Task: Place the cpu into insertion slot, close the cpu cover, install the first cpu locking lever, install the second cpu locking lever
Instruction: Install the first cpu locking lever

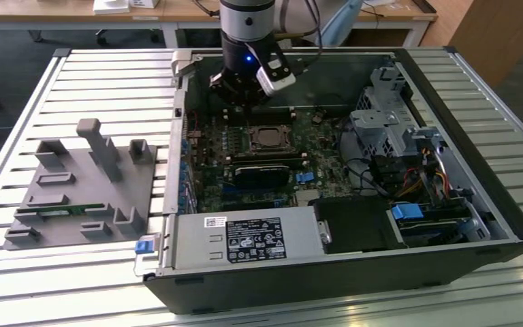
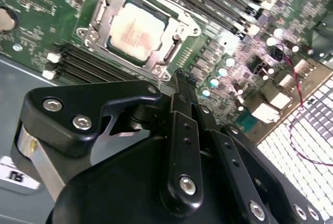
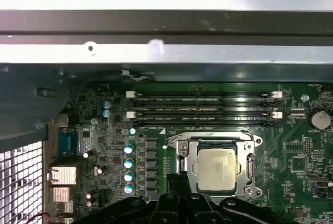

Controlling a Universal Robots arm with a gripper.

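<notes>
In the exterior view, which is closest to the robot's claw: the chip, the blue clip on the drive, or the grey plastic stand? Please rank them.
From the gripper:
1. The cpu, in its socket just below the gripper.
2. The blue clip, toward the exterior view's right, low in the case.
3. The grey stand, outside the case at the exterior view's left.
The last two are close to call.

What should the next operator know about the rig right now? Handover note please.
Hand: fingers together, nothing between them, tips just above the motherboard beside the socket.
CPU: seated in the socket inside the open PC case; its silvery top shows in both wrist views.
CPU cover: lying flat, framing the chip.
Done: CPU placed, cover down.
Locking levers: I cannot tell from these views whether either one is latched, so check both before moving on.
The grey fixture tray sits outside the case on the exterior view's left.
</notes>
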